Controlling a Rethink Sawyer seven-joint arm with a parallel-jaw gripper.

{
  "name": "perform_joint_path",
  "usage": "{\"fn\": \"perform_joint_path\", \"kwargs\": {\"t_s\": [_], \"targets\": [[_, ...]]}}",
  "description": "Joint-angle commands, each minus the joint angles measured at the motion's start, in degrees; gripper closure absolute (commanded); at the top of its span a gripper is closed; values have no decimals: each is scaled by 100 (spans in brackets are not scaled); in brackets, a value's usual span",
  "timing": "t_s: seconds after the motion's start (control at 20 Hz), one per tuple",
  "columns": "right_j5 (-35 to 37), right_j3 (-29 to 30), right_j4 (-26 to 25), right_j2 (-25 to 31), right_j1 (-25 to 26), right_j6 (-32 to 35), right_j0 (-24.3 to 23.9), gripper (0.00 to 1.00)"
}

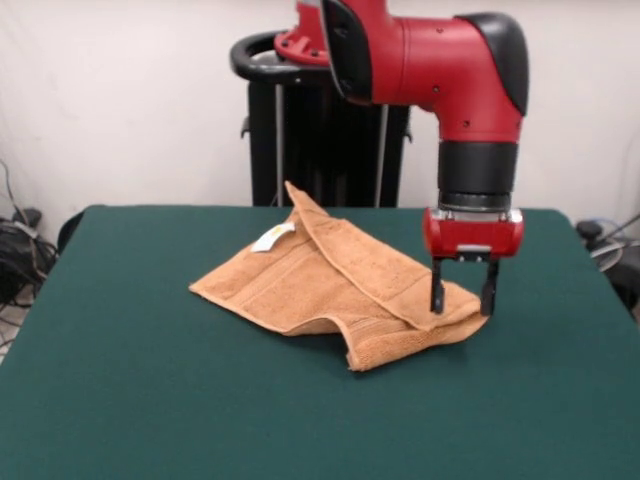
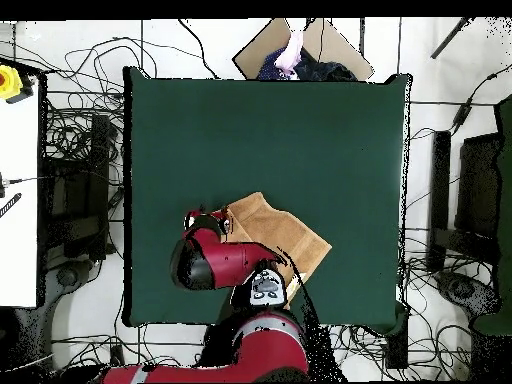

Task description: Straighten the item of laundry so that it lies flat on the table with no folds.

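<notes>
The orange-tan towel (image 1: 330,290) lies crumpled near the middle of the green table (image 1: 120,390). One flap is folded diagonally over it, one corner stands up at the back, and the front right edge is rolled. Its white tag (image 1: 272,237) shows on top at the back left. My gripper (image 1: 462,298) hangs at a tilt over the towel's right corner, open, with its fingertips at the cloth and nothing held. In the overhead view the towel (image 2: 285,235) lies near the table's (image 2: 300,120) robot-side edge, and the red arm (image 2: 215,262) covers its left part and partly hides the gripper.
The black pedestal (image 1: 320,150) stands behind the table's far edge. Cables (image 1: 20,250) lie off the left side. In the overhead view, cardboard (image 2: 335,45) and what looks like a pile of cloths are at the far edge, and cables ring the table.
</notes>
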Motion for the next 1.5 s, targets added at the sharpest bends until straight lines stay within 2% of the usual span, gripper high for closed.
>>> {"fn": "perform_joint_path", "kwargs": {"t_s": [0.05, 0.2, 0.3, 0.45, 0.75, 0.95, 1.5], "targets": [[-1004, 106, 416, -189, 837, 1323, 356, 0], [-1162, 112, 534, -259, 1096, 1229, 487, 0], [-846, 49, 857, -757, 1116, 861, 967, 0], [-198, 113, 1119, -1446, 864, 458, 1486, 0], [191, 307, 1242, -2004, 569, 534, 2028, 0], [120, 405, 1106, -1925, 431, 789, 1996, 0], [-1082, 185, 1181, -1682, 1425, 1216, 1837, 0]]}}
